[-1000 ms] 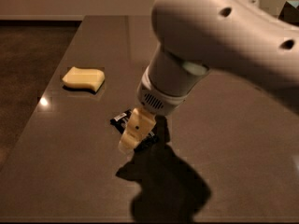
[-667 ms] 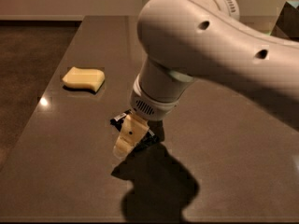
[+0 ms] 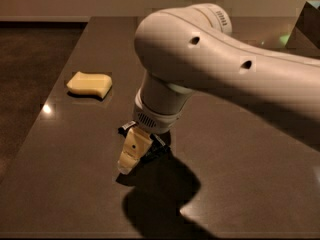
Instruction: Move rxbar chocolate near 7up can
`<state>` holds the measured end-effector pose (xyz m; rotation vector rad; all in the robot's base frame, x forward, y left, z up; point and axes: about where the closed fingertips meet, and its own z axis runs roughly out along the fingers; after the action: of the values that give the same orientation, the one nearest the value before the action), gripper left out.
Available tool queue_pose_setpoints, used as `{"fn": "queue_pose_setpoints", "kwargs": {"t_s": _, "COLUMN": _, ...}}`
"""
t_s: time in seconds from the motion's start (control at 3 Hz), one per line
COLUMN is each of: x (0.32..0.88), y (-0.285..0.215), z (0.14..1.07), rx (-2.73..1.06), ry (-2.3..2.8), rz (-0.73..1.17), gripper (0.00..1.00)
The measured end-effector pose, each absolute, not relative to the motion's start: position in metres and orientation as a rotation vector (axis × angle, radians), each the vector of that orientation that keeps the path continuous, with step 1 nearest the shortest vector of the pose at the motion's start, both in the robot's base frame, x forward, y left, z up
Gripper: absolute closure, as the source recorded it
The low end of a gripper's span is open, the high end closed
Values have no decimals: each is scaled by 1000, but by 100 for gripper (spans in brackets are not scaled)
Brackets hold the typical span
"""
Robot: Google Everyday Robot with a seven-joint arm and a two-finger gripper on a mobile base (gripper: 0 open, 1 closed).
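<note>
Your gripper (image 3: 135, 154) sat low at centre frame over the flat, glossy black rxbar chocolate (image 3: 126, 129) on the dark brown tabletop (image 3: 240, 184). It hadn't gripped yet. No 7up can showed, and the carry hadn't begun.

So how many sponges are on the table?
1. The sponge lies at the table's left, apart from the gripper low at the middle. The arm may hide others.
</note>
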<state>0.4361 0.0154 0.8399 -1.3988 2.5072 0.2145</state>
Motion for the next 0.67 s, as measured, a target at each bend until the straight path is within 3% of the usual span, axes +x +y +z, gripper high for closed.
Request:
{"fn": "queue_pose_setpoints", "kwargs": {"t_s": 0.33, "x": 441, "y": 18, "z": 835, "rx": -1397, "ry": 2516, "rz": 224, "gripper": 17}}
{"fn": "queue_pose_setpoints", "kwargs": {"t_s": 0.67, "x": 444, "y": 20, "z": 832, "rx": -1391, "ry": 2524, "rz": 235, "gripper": 41}}
